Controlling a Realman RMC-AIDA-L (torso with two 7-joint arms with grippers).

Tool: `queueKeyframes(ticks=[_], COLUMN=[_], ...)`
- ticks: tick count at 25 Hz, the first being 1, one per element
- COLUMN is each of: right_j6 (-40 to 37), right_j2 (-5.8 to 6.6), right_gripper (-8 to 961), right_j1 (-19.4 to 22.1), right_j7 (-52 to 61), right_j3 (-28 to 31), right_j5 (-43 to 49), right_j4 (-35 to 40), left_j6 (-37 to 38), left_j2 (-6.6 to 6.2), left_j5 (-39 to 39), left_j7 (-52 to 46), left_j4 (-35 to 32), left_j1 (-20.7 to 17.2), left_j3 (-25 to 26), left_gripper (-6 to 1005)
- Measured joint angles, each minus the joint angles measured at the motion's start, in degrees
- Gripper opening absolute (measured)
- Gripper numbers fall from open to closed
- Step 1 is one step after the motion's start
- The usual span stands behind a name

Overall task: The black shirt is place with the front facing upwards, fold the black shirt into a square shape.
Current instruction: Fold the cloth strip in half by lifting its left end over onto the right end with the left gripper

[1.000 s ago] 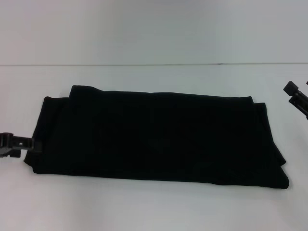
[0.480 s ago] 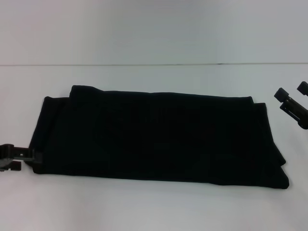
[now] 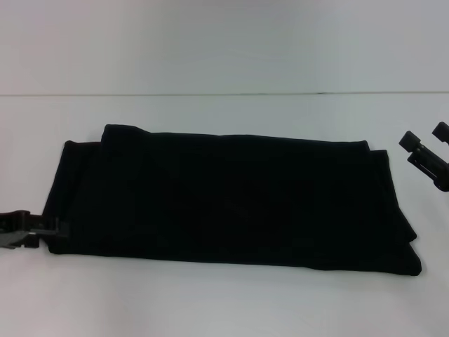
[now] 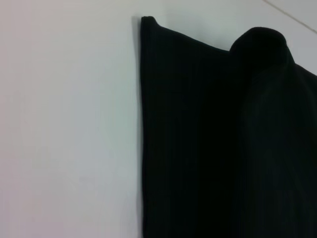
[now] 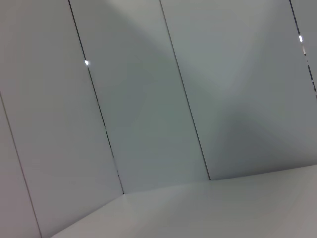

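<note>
The black shirt (image 3: 231, 200) lies flat on the white table (image 3: 210, 302), folded into a long band running left to right; no lettering or label shows. My left gripper (image 3: 50, 232) is low at the shirt's near left corner, open, its tips at the cloth edge. The left wrist view shows the shirt's left edge and a folded corner (image 4: 223, 139) on the bare table. My right gripper (image 3: 424, 140) is open and empty, held beyond the shirt's far right corner, apart from the cloth. The right wrist view shows wall panels and a bare white surface below them.
The table's far edge (image 3: 224, 93) meets a pale wall behind. Bare table surface lies in front of the shirt and on both sides of it. Grey wall panels (image 5: 148, 109) take up most of the right wrist view.
My left gripper has come down a little at the shirt's left edge, near its near left corner. My right gripper has moved a little inward. The shirt has not moved.
</note>
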State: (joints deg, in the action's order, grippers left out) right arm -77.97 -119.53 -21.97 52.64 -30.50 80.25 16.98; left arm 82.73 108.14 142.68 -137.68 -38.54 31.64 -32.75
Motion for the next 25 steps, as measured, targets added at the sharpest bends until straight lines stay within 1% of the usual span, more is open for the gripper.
queueKeyframes(ticks=[7, 13, 15, 25], right_j6=[-0.1, -0.3, -0.4, -0.4], right_j2=[0.00, 0.00, 0.00, 0.00], right_gripper=[865, 865, 865, 865], right_j1=[0.1, 0.2, 0.2, 0.5], right_j7=[0.0, 0.0, 0.0, -0.6], right_j3=[0.0, 0.0, 0.0, 0.0], right_j5=[0.0, 0.0, 0.0, 0.0], right_j4=[-0.5, -0.8, -0.8, -1.5], left_j6=[-0.6, -0.9, -0.9, -0.9], left_j2=[0.02, -0.96, -1.11, -0.95], left_j5=[0.2, 1.9, 2.4, 3.7], left_j7=[0.1, -1.0, -1.3, -1.5], left_j4=[0.3, 0.1, 0.1, 1.8], left_j1=[0.6, 0.3, 0.2, 1.8], left_j3=[-0.2, 0.2, 0.2, -0.3], left_gripper=[836, 836, 836, 831])
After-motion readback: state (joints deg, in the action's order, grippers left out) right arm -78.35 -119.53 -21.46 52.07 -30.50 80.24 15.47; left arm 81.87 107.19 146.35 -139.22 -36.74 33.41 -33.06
